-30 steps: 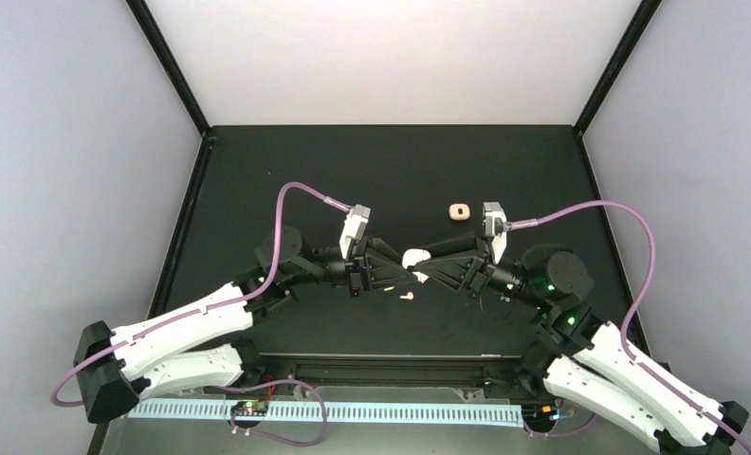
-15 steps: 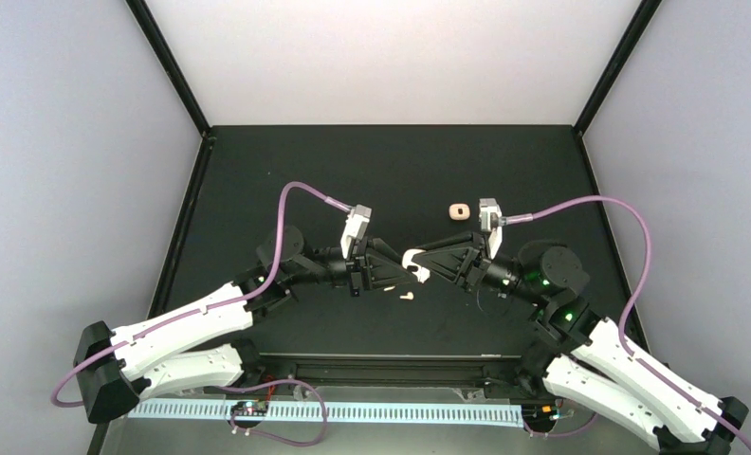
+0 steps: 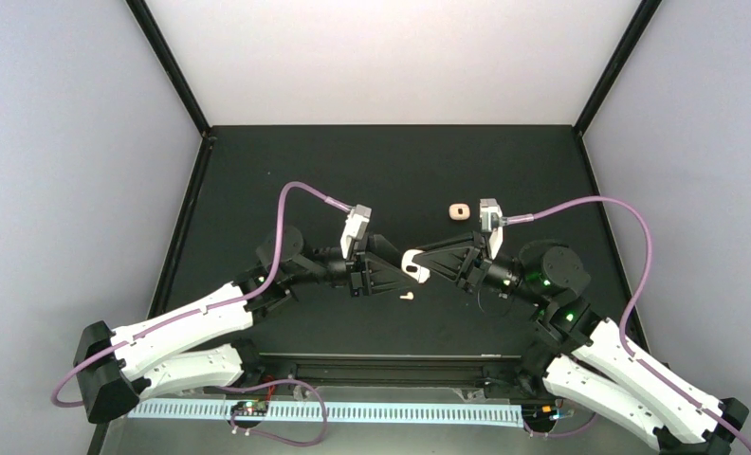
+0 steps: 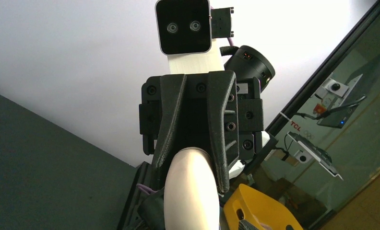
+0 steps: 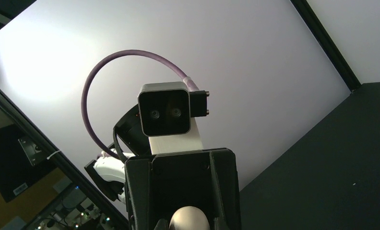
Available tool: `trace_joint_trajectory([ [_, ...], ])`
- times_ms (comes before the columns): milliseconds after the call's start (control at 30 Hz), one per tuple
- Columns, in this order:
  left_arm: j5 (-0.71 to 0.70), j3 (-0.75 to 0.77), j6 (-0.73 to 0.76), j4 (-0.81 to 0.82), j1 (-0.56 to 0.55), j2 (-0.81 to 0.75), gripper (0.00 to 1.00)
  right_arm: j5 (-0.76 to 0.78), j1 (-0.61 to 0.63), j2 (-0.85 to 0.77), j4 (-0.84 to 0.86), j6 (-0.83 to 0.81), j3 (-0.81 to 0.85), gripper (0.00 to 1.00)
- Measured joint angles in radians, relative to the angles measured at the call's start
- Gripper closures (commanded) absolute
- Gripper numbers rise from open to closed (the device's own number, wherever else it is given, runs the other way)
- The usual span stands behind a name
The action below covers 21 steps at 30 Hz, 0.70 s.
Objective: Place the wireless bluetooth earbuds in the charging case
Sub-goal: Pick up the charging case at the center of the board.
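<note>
top external: right end effector (image 3: 421, 269), wrist level, pinches charging case (image 3: 413, 263); left end effector (image 3: 403, 271) faces it, cannot tell.

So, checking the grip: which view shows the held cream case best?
Left wrist: the cream case sits large in the foreground, flanked by fingers of the right end effector. Right wrist shows only its rounded tip; top external, a small speck.

Earbud (image 3: 406, 297) on table (image 3: 391, 171) before case (image 3: 415, 265)
</note>
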Motion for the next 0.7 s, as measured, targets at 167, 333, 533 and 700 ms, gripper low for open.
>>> trace_joint_trajectory([
  [167, -0.001, 0.0, -0.008, 0.028, 0.0, 0.004, 0.54, 0.0, 0.0, -0.001, 0.002, 0.005, 0.0, 0.99],
  [333, -0.008, 0.0, -0.028, 0.077, 0.0, 0.006, 0.62, -0.002, 0.0, -0.004, 0.009, 0.011, -0.002, 0.99],
  [533, -0.012, -0.001, -0.039, 0.097, 0.001, 0.006, 0.65, -0.006, 0.0, -0.005, 0.02, 0.019, -0.004, 0.99],
  [700, -0.012, -0.001, -0.044, 0.101, 0.001, 0.006, 0.7, -0.013, 0.0, -0.002, 0.028, 0.022, -0.004, 0.99],
])
